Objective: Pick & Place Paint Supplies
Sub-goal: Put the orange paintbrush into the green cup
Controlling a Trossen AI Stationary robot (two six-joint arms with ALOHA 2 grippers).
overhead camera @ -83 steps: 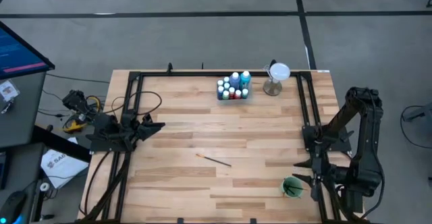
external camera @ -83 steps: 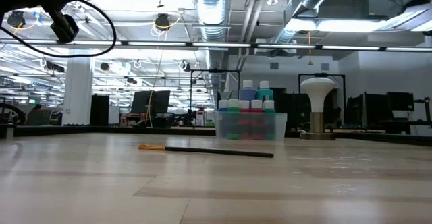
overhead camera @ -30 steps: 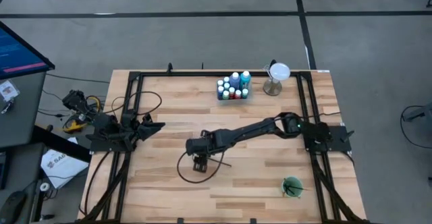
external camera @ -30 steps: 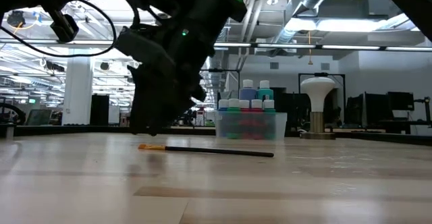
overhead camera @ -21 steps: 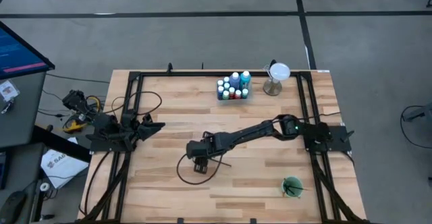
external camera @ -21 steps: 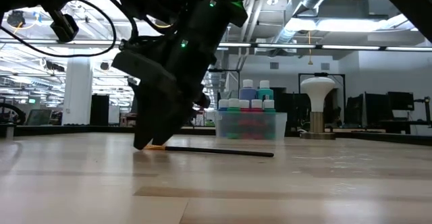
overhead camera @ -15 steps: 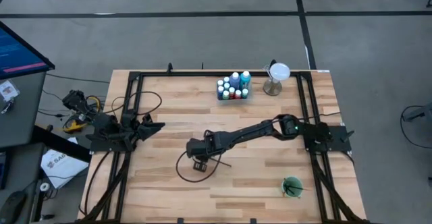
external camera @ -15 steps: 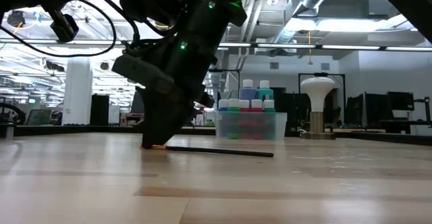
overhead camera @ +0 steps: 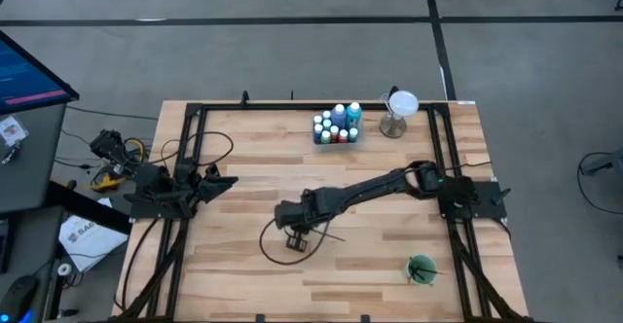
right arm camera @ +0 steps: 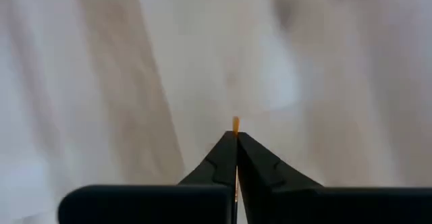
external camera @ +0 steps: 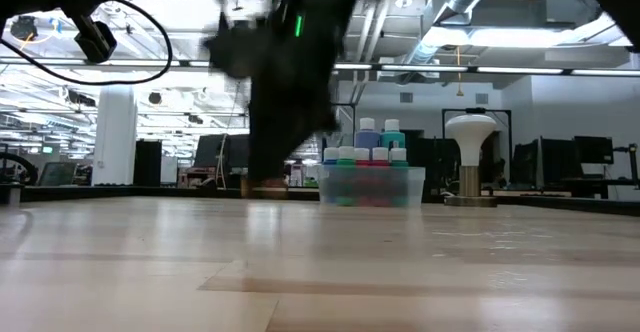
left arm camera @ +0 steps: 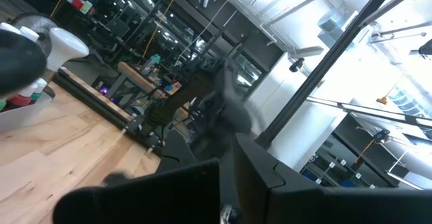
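while clamped on the paintbrush (right arm camera: 235, 124), the right gripper (right arm camera: 236, 146) hangs above the table (overhead camera: 389, 255)

The table (overhead camera: 243, 265) carries a cluster of paint bottles (overhead camera: 336, 125) at its far edge, near the middle, with the stemmed stand (overhead camera: 397, 112) just to their right. A cup (overhead camera: 421, 269) sits near the front right corner, well apart from both. The right arm reaches from the table's right side across to the centre, its claw (overhead camera: 295, 237) over the middle of the table and clamped on a paintbrush (right arm camera: 235, 124) (only the tip shows between the fingers). The left claw (overhead camera: 222, 181) waits at the left edge of the table.
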